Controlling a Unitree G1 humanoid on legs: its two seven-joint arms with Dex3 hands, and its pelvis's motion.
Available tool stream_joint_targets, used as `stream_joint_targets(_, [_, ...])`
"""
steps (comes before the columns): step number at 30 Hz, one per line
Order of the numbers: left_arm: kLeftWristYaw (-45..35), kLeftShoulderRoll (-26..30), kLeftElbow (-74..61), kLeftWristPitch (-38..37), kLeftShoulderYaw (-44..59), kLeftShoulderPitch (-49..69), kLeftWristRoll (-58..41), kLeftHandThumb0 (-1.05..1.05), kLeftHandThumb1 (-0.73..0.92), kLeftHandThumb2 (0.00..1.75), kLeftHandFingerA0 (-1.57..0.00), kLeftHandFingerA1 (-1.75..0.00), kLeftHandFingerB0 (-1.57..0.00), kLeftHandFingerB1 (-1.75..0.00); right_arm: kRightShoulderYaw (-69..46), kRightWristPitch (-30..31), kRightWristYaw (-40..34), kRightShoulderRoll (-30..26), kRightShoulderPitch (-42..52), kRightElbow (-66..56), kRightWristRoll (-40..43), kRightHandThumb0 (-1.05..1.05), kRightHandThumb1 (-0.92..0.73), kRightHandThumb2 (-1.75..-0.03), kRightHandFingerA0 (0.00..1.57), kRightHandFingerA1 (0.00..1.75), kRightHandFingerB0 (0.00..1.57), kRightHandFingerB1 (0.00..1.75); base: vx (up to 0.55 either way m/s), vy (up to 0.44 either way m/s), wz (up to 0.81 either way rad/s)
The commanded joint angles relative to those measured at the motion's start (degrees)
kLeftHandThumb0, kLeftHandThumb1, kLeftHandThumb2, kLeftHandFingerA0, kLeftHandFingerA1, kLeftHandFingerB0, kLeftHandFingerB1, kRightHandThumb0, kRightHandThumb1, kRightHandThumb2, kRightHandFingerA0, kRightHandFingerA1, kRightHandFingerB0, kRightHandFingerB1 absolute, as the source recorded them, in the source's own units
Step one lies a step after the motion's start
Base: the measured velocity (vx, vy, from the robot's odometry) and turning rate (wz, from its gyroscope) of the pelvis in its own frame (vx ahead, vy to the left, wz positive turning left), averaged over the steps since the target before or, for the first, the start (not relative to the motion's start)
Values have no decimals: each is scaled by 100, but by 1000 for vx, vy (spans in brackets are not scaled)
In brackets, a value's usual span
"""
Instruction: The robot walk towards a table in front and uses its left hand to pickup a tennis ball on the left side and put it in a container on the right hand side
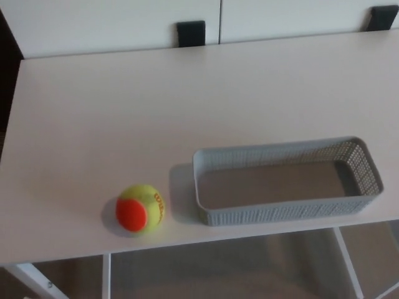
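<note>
A yellow-green tennis ball (139,208) with an orange-red patch rests on the pale table (124,106), near its front edge and left of centre. To its right lies a long grey perforated basket (283,212), with nothing inside, its left end about a ball's width from the ball. Neither hand shows in the head view.
The table's front edge runs just below the ball and basket, with white table legs (106,277) and floor beneath. White panels with two dark brackets (191,32) stand behind the far edge. A dark gap lies past the table's left side.
</note>
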Motion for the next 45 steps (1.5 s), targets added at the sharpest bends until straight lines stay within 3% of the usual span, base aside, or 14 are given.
stream_joint_targets(1, [77, 65, -207, -55, 116, 146, 57, 2, 65, 58, -19, -40, -15, -30, -5, -50, -59, -79, 16, -20, -36, -35, -38, -66, 76, 59, 57, 53, 22, -16, 8])
stream_joint_targets(11, [-74, 145, -451, 80, 789, 322, -301, 7, 68, 61, -19, -39, -12, -29, -16, -9, -50, -46, 4, -108, -28, -23, -46, -54, 80, 51, 60, 45, 1, -11, 2])
stream_joint_targets(12, [-109, 170, -459, 45, 834, 339, -300, 8, 70, 61, -18, -39, -11, -29, -12, -18, -57, -32, 3, -116, -28, -32, -39, -63, 76, 57, 58, 51, 0, 0, 0])
stream_joint_targets(17, [-175, 211, -430, -5, 875, 340, -279, 8, 70, 61, -18, -39, -11, -29, -10, -13, -75, -19, -2, -112, -27, -32, -39, -63, 76, 57, 58, 51, 0, 0, 0])
stream_joint_targets(22, [246, 511, -1136, -225, 1629, 433, -24, 5, 66, 60, -12, -39, -9, -26, -112, 29, -46, -70, -74, -135, 58, -22, -45, -54, 80, 51, 62, 46, 0, 0, 0])
stream_joint_targets(24, [533, 921, -1664, -235, 2461, 220, -68, 1, 61, 57, -9, -37, -10, -29, -132, 116, -6, -54, -225, -111, 90, -34, -37, -64, 78, 60, 60, 54, 0, 0, 0])
stream_joint_targets(25, [557, 1051, -1897, -274, 2612, 257, 116, -4, 58, 56, -13, -38, -13, -29, -90, 134, -74, -69, -251, -85, 23, -26, -44, -53, 82, 51, 64, 46, 0, 0, 0])
stream_joint_targets(35, [323, 1894, -3742, 200, 3713, -16, 17, -5, 51, 56, -14, -42, -17, -33, -103, 209, -46, -59, -260, -185, 48, -27, -45, -53, 78, 49, 62, 44, 0, 0, 0])
stream_joint_targets(37, [26, 2586, -4441, 71, 3436, -536, -10, 2, 43, 55, -14, -51, -14, -37, -90, 250, -60, -53, -237, -260, 38, -35, -38, -65, 77, 58, 58, 53, 0, 0, 0])
stream_joint_targets(38, [-16, 2805, -4582, 139, 3299, -608, 172, -5, 39, 51, -23, -52, -17, -35, -80, 289, -97, -50, -272, -222, 19, -26, -44, -53, 82, 50, 64, 45, 7, -3, 8])
stream_joint_targets(39, [-81, 3039, -4728, 278, 3110, -728, 236, -2, 26, 79, -19, -57, -10, -52, -59, 286, -119, -52, -293, -183, -12, -25, -45, -53, 78, 50, 63, 46, 0, 0, 0])
stream_joint_targets(41, [-187, 3428, -4920, 592, 2693, -1055, 108, 0, 24, 78, -19, -57, -9, -52, -55, 266, -84, -56, -297, -153, -8, -34, -38, -64, 74, 58, 58, 53, 0, 0, 0])
stream_joint_targets(42, [-231, 3635, -4953, 644, 2344, -1263, 141, -1, 18, 76, -21, -57, -11, -52, -66, 250, -52, -66, -288, -153, 9, -25, -45, -53, 79, 50, 62, 46, 0, 0, 0])
stream_joint_targets(45, [-303, 3963, -4934, 772, 1631, -1653, 289, -1, 17, 75, -20, -57, -12, -52, -44, 203, -64, -79, -243, -159, -20, -27, -45, -53, 79, 50, 62, 45, 0, 0, 0])
